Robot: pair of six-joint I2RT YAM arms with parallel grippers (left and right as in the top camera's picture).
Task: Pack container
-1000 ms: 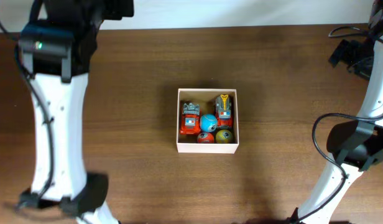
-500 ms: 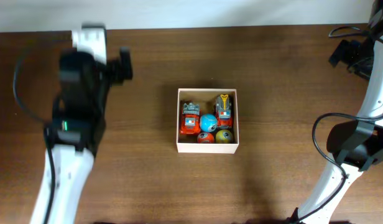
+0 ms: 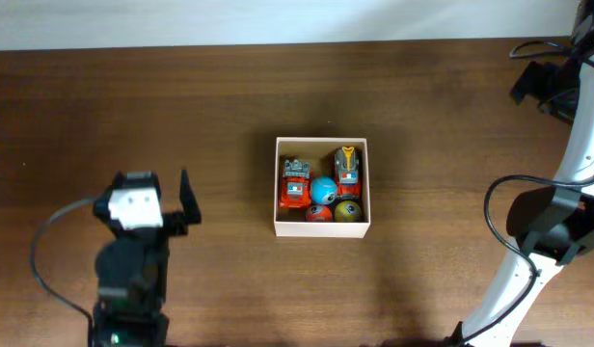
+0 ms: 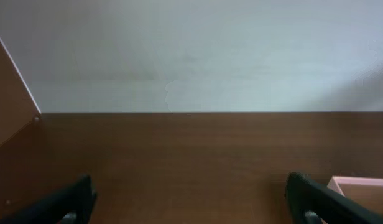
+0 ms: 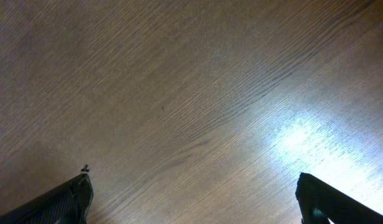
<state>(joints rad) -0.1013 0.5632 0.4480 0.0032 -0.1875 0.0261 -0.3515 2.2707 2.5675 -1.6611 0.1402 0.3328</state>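
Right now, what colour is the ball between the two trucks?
The ball is light blue; overhead view shows it best.

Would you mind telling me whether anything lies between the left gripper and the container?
Nothing visible does. In the overhead view, only bare table separates the open left gripper from the near wall of the container.

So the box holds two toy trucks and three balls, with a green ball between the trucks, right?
Not quite. The ball between the left truck and the right truck is blue, not green; the overhead view shows it. The rest holds: the container has two toy trucks and three balls.
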